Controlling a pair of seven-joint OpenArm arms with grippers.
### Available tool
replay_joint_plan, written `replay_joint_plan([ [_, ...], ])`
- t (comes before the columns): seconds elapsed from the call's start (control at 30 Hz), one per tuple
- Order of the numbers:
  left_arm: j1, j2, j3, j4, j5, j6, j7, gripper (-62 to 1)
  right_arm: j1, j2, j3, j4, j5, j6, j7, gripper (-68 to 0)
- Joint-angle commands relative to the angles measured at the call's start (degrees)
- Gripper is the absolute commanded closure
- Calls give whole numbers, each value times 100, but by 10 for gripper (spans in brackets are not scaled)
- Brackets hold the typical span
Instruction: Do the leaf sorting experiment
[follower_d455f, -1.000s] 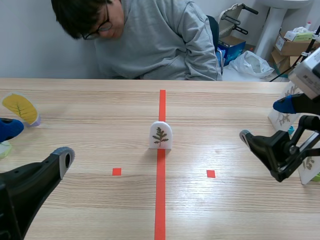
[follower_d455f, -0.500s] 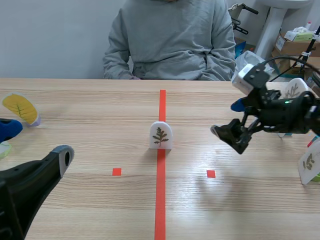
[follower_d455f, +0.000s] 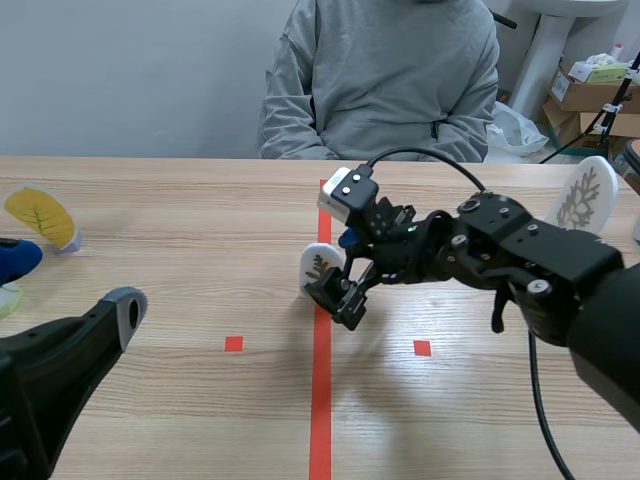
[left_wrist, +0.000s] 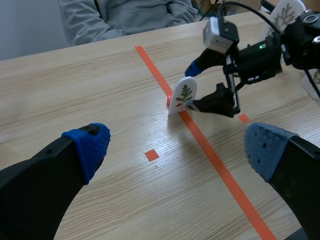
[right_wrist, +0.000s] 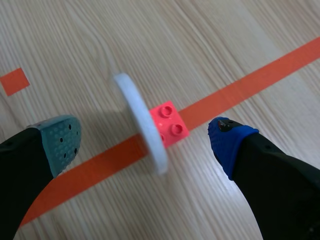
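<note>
At the middle of the desk (follower_d455f: 150, 215), on the orange-red tape line (follower_d455f: 321, 400), the leaf card (follower_d455f: 318, 266) stands upright, its foot plugged into a small red brick (right_wrist: 170, 122). The right tool (follower_d455f: 339, 270) is spread wide around it and holds nothing. Its 2 pads face the card's 2 flat sides, the grey-green pad on the leaf side and the blue pad on the brick side, neither touching.

The likeliest trouble, as I judge it, is a topple. The card is thin and tall on a narrow base, so whichever pad arrives first would push it over before the other can brace it. The blue pad may also meet the brick before the card and slide the whole piece along the tape. A pinch taken too high could let the brick drop off or swing on lifting.

Nearer the robot, the left tool (left_wrist: 177, 147) is held high, also wide open with nothing in it, well apart from the card. At the far left lies a yellow leaf card (follower_d455f: 40, 215), and a white branch-print card (follower_d455f: 582, 195) stands at the far right. A person (follower_d455f: 385, 80) sits across the desk, so a wide swing carries risk.
</note>
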Motion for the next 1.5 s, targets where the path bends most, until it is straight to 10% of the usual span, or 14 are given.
replay_joint_plan([
  [0.0,-17,31,-15,11,-42,-13,-66,-572,127,-26,7,52,22,-63,109,-519],
  [0.33,-17,31,-15,11,-42,-13,-68,-572,114,-195,-79,-74,0,-175,234,-505],
  [0.83,-17,31,-15,11,-42,-13,-66,-572,50,-192,-79,-74,0,-407,280,-179],
  [1.47,-17,31,-15,11,-42,-13,-63,-572,48,-116,-79,-28,2,-361,275,-30],
])
